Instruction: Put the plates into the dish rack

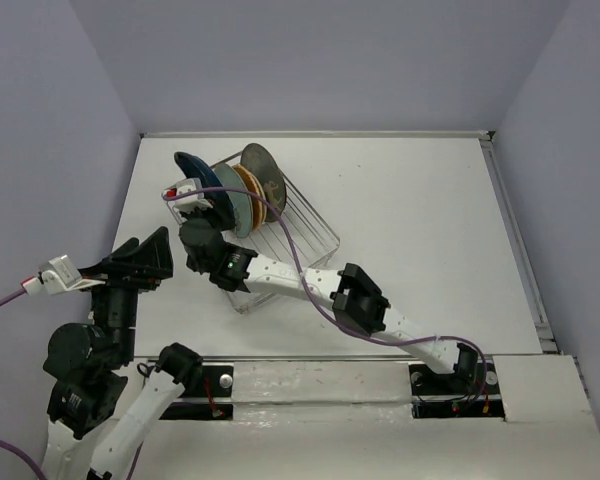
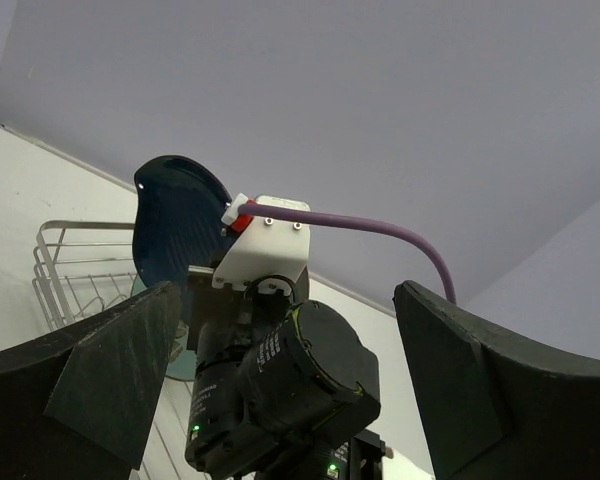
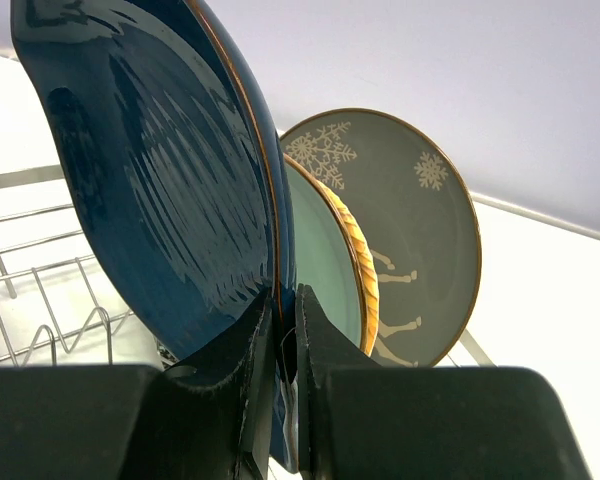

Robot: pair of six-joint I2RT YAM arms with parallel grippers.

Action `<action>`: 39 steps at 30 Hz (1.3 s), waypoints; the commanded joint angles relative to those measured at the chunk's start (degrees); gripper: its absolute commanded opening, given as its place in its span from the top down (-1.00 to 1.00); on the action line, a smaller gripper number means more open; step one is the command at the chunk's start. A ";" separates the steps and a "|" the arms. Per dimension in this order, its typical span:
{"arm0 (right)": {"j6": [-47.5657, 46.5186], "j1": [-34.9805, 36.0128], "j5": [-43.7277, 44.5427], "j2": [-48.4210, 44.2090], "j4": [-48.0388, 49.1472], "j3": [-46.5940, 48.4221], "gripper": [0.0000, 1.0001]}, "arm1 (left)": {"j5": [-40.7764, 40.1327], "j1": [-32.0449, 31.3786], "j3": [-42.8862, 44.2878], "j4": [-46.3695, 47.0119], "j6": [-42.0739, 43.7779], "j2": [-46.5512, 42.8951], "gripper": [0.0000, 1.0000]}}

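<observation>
My right gripper is shut on the lower rim of the dark blue leaf-shaped plate, held upright over the left end of the dish rack. In the rack behind it stand a pale teal plate, an orange plate and a grey deer plate, all on edge. From above, the blue plate sits at the rack's far left corner, with the right gripper just below it. My left gripper hangs open and empty near the table's left side, pointing at the right arm's wrist.
The rack's wire tines show to the left of the blue plate. A purple cable runs along the right arm. A raised rim edges the white table on the right, and grey walls close in on three sides.
</observation>
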 commanded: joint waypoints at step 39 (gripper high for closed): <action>18.44 2.32 2.83 1.29 -2.49 -2.11 0.86 | -0.29 -0.19 -2.78 2.80 -0.63 2.52 -0.98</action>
